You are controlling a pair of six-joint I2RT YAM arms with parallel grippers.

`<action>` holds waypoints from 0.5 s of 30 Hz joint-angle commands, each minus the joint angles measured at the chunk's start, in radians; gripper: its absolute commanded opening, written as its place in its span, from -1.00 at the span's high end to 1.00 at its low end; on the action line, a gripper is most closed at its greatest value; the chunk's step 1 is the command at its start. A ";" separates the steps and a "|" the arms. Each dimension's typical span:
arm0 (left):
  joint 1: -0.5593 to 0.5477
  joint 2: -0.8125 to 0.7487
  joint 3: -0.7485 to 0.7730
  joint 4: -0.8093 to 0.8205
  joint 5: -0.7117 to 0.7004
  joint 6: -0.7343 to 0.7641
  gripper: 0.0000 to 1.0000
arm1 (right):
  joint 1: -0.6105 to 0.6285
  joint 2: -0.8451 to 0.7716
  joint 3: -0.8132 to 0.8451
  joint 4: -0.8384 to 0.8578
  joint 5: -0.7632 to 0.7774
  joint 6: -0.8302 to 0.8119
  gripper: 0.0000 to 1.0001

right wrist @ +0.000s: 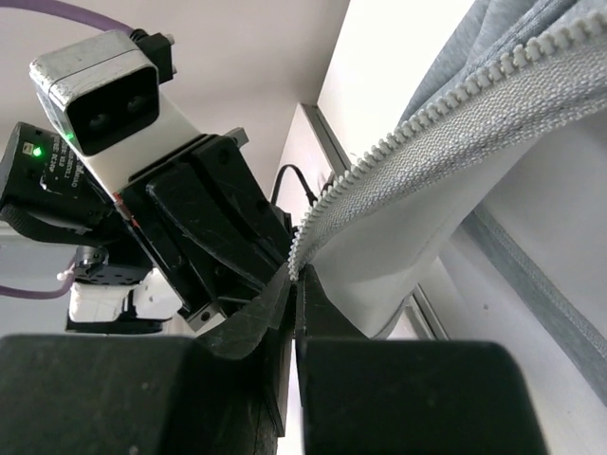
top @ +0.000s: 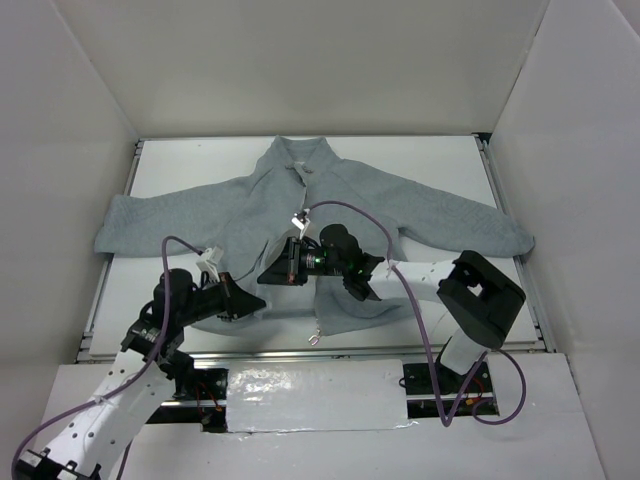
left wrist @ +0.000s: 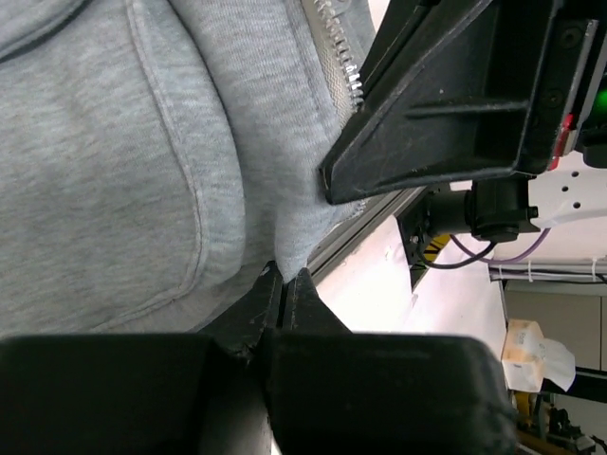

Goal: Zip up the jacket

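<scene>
While the left end effector (left wrist: 284, 282) pinches the jacket (left wrist: 114, 142), the right end effector (right wrist: 294, 281) clamps its zipper (right wrist: 455, 112)

The white table (top: 200, 165) carries the light-grey jacket (top: 400, 205), spread front-up across most of it, collar toward the far edge, hem by the near edge, one sleeve stretched to the left edge and the other to the right edge, with bare surface showing in both far corners.

Light-grey jacket (top: 420, 205) — pale zipper (right wrist: 455, 104), purple cable (right wrist: 66, 11).
</scene>
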 commanded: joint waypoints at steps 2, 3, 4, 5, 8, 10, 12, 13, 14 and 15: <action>-0.004 -0.015 -0.038 0.157 0.085 -0.042 1.00 | 0.014 0.002 0.032 0.028 -0.015 -0.004 0.72; -0.004 -0.025 -0.058 0.177 0.091 -0.053 1.00 | 0.008 -0.006 0.021 0.028 -0.020 -0.009 0.46; -0.004 -0.039 -0.066 0.206 0.099 -0.066 1.00 | 0.002 -0.018 0.009 0.028 -0.018 -0.016 -0.07; -0.004 -0.056 -0.061 0.207 0.093 -0.073 1.00 | -0.018 -0.050 -0.023 0.034 -0.018 -0.033 -0.21; -0.004 -0.065 -0.021 0.151 0.059 -0.044 1.00 | -0.072 -0.135 -0.079 -0.040 -0.024 -0.094 -0.34; -0.004 -0.042 0.003 0.122 0.063 -0.025 1.00 | -0.090 -0.213 -0.097 -0.212 0.014 -0.168 -0.35; -0.003 -0.029 0.006 0.127 0.068 -0.042 1.00 | -0.094 -0.270 -0.100 -0.344 0.083 -0.229 -0.37; -0.004 -0.015 0.002 0.136 0.067 -0.051 1.00 | -0.094 -0.322 -0.106 -0.465 0.173 -0.272 -0.38; -0.003 -0.012 0.000 0.137 0.061 -0.054 1.00 | -0.094 -0.349 -0.112 -0.518 0.218 -0.283 -0.40; -0.003 -0.010 0.000 0.131 0.050 -0.054 1.00 | -0.094 -0.377 -0.122 -0.564 0.261 -0.292 -0.41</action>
